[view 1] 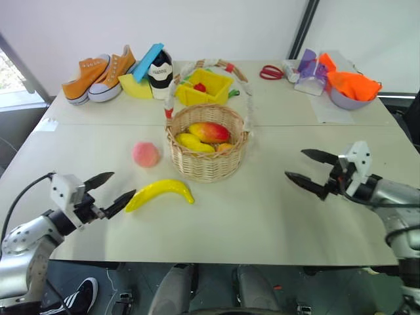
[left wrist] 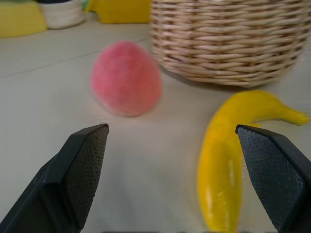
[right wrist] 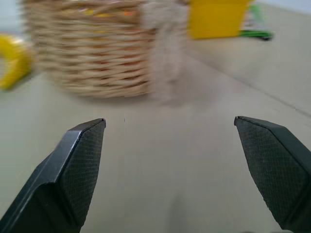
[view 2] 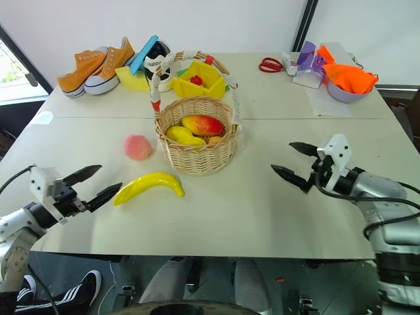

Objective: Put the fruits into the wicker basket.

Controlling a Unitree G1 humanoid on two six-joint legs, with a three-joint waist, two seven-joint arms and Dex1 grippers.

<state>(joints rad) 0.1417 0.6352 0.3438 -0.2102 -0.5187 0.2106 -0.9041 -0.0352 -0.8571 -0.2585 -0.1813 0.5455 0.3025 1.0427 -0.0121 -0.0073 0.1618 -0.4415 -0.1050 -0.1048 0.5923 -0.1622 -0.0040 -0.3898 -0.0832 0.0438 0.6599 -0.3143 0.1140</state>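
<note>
On the pale table, the banana and peach are lying just beside the wicker basket. Glossy, probably slippery; mid-curve looks the best hold. Left gripper and right gripper are hovering, jaws wide apart.

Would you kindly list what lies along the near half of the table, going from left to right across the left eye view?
left gripper → banana → wicker basket → right gripper. The peach sits above the banana's left part, so its place is unclear.
</note>
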